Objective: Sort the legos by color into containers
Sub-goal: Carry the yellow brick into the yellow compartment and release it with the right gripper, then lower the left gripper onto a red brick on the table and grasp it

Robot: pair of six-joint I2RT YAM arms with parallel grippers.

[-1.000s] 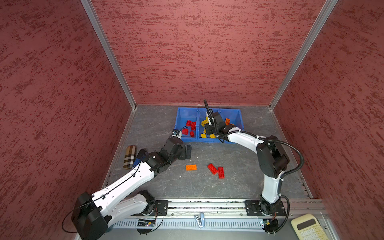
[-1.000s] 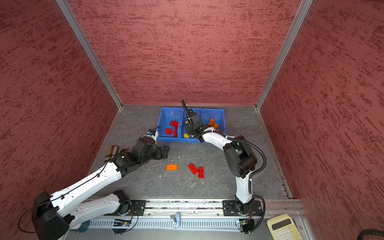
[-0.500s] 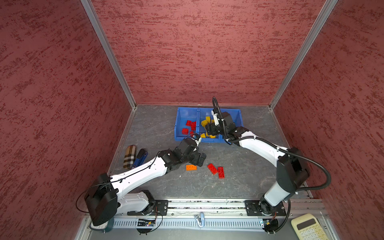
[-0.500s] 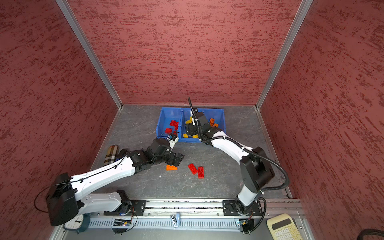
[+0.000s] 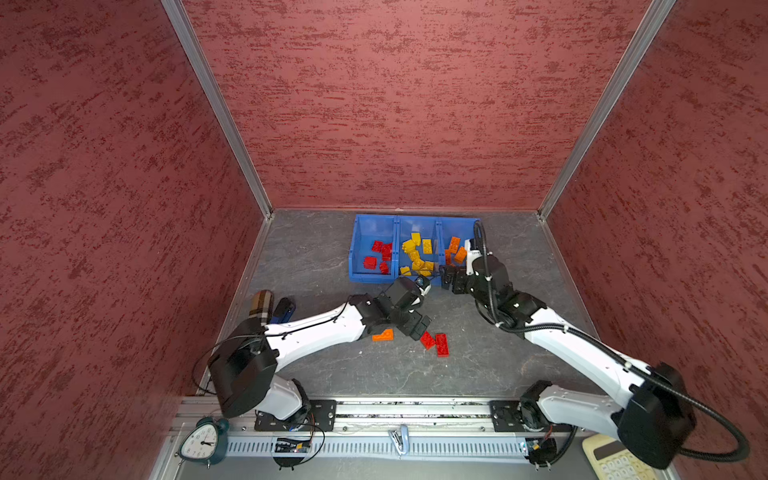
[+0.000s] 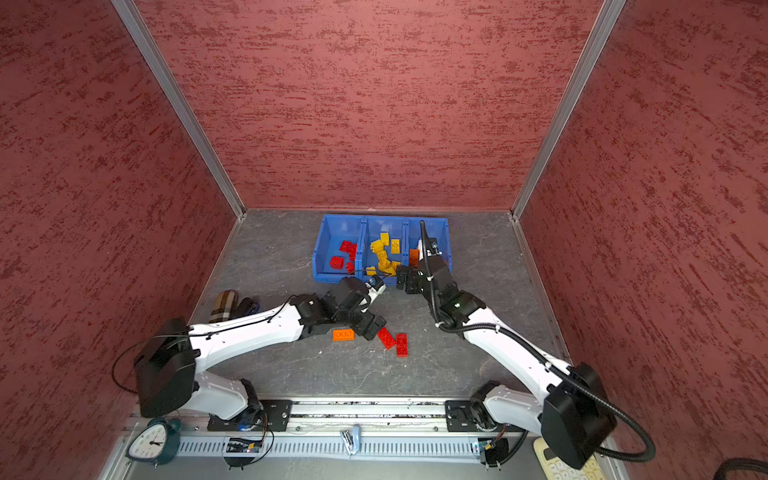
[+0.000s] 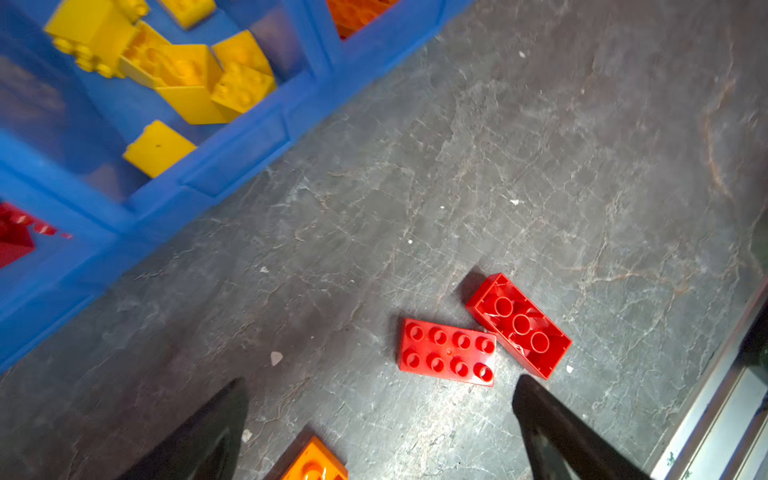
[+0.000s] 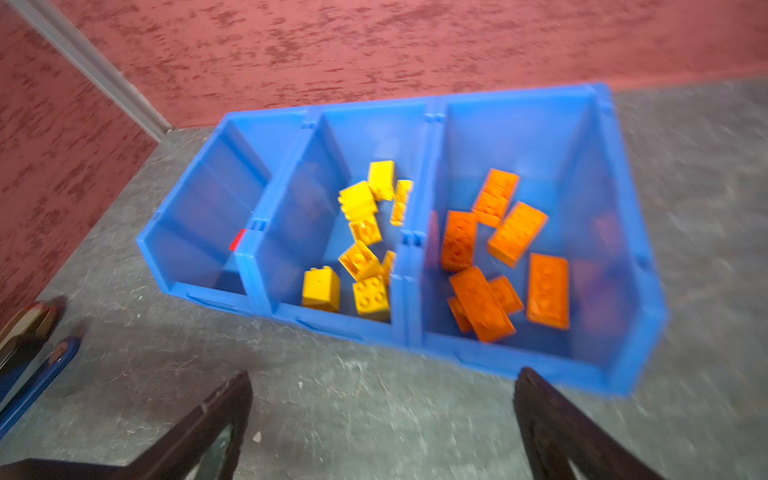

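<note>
Blue plastic three-bin row (image 5: 374, 277) sits upper centre in both top views. Loose on grey floor (image 5: 332, 365), lower centre: two red oblong bricks (image 7: 448, 352) just beside each other, one orange oblong brick (image 5: 383, 335). Left gripper (image 7: 380, 382) wide, empty, above them. Right gripper (image 8: 382, 378) wide, empty, by bins. Risk: close-set reds get pinched together or one knocked away.

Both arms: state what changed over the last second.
The left end effector, open, swung from the bins over to the loose red legos and orange lego. The right end effector pulled back from over the middle bin and now stands open, empty. Bins and loose legos stayed put.
</note>
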